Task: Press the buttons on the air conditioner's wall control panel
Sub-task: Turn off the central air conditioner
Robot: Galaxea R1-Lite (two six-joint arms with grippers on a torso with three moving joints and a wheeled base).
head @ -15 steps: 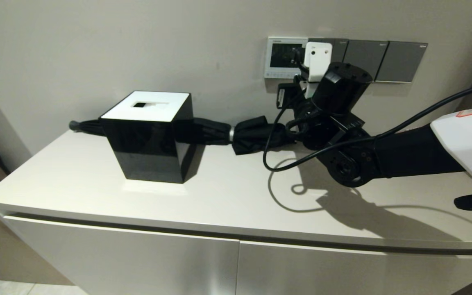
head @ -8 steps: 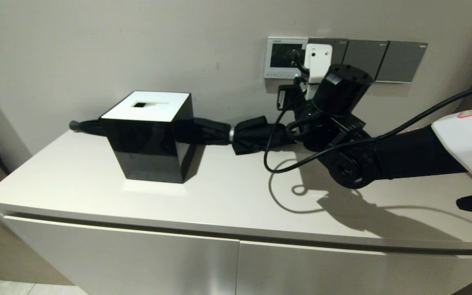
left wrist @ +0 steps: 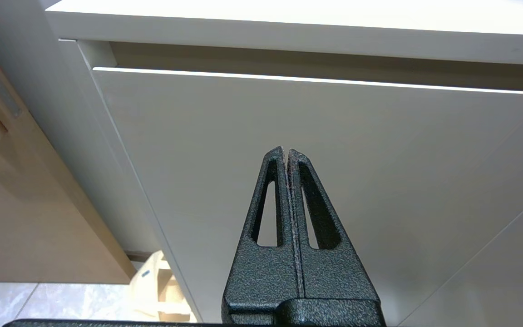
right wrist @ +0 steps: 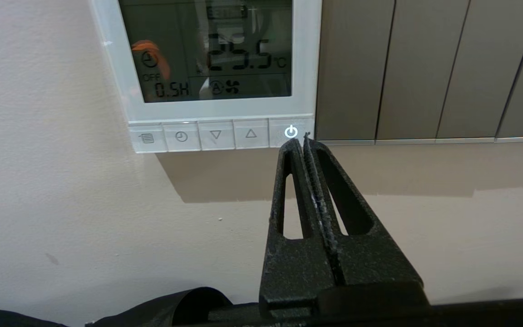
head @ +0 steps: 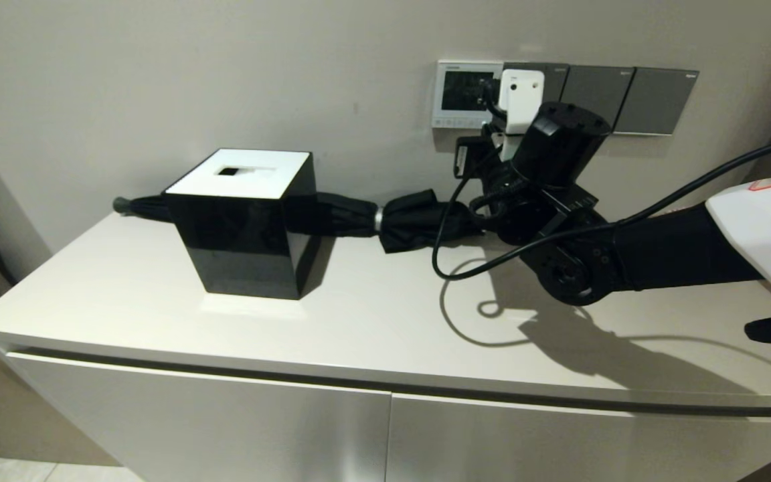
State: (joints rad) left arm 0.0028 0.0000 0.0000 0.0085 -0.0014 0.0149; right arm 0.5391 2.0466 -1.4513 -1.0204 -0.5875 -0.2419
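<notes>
The white-framed wall control panel (head: pixel 456 122) (right wrist: pixel 216 109) hangs on the wall above the cabinet; its dark grey screen reads 25.5 °C. A row of pale buttons (right wrist: pixel 216 135) runs along its lower edge. The end one, next to the switch plates, carries a lit power symbol (right wrist: pixel 291 131). My right gripper (right wrist: pixel 300 141) is shut, and its tips are at the lower edge of that power button. In the head view the right wrist covers the panel's right side. My left gripper (left wrist: pixel 286 152) is shut and empty, parked low in front of the cabinet door.
Dark grey switch plates (head: pixel 626 100) (right wrist: pixel 425 68) adjoin the panel on its right. A black tissue box (head: pixel 245 221) and a folded black umbrella (head: pixel 412 221) lie on the white cabinet top (head: pixel 359 314). The arm's cable (head: pixel 452 254) loops down over the top.
My right wrist has stayed where it was. Nothing else has moved.
</notes>
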